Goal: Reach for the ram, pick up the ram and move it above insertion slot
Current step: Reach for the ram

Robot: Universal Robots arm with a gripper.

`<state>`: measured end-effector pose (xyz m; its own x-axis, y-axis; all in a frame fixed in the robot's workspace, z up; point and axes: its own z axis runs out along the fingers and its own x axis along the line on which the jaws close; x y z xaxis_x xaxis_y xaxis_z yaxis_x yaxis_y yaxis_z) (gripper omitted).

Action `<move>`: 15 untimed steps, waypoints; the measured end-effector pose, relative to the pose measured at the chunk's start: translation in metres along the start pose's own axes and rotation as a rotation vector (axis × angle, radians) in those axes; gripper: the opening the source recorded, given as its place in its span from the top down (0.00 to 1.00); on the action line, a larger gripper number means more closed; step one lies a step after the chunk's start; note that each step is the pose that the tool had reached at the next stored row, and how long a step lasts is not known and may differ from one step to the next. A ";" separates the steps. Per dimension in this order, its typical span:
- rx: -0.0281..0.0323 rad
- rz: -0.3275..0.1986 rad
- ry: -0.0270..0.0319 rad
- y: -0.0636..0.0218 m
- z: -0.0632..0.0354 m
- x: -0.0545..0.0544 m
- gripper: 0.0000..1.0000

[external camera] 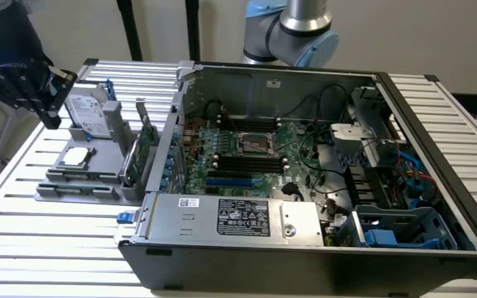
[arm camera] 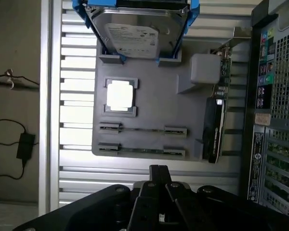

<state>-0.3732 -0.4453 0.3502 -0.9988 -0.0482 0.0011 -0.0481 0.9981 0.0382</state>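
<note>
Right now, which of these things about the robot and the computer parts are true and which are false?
1. The end effector holds the ram. False: the ram lies in the tray, apart from it.
2. The case is open. True.
3. The tray is inside the case. False: it sits on the table beside the case.
4. A hard drive rests in the tray. True.
5. The green card lies flat. False: it stands on edge in the tray.
</note>
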 end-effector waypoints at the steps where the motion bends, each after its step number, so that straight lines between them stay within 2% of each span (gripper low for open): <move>1: 0.0000 -0.018 0.0006 0.0000 0.0000 0.000 0.89; 15: 0.0003 -0.272 0.0104 -0.0001 0.0000 0.000 0.89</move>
<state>-0.3732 -0.4453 0.3501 -0.9492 -0.3147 0.0011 -0.3144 0.9485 0.0382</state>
